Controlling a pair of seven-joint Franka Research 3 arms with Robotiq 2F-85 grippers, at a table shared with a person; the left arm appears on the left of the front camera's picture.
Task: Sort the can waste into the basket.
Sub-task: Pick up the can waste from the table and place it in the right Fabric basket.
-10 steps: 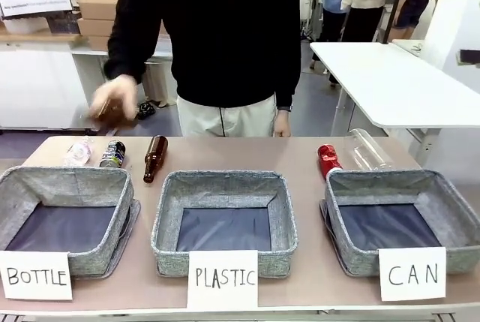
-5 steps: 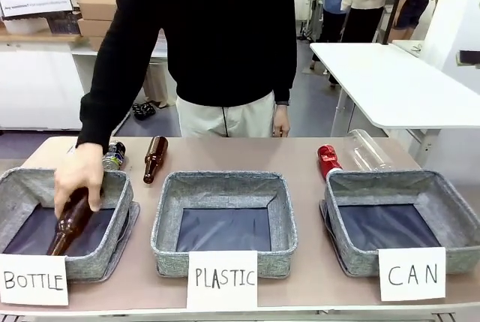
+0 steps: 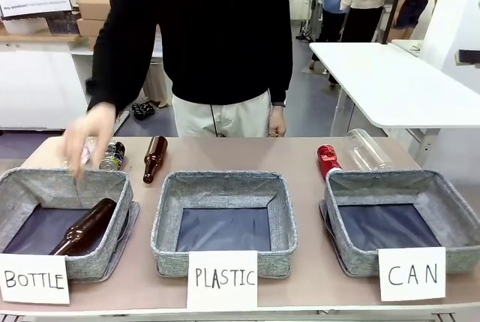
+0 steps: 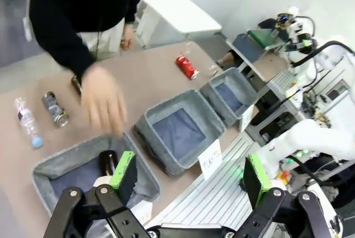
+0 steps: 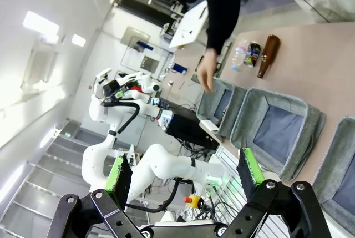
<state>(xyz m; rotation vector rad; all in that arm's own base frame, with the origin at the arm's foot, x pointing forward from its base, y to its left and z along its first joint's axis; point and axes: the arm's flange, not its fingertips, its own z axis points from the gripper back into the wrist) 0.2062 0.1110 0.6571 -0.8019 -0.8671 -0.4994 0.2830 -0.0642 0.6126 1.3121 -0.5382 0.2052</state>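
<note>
Twice finding jaws spread wide and holding nothing: on the left gripper [image 4: 188, 170] and on the right gripper [image 5: 184, 170]. Seeing the red can [image 3: 328, 160] lying on the surface [image 3: 225, 153] just behind the far left corner of the CAN basket [image 3: 379, 179]. Spotting the printed can [image 3: 113, 155] well apart from it, behind the BOTTLE bin [image 3: 45, 181], between the person's hand [image 3: 88, 136] and a brown bottle [image 3: 154, 158].
</note>
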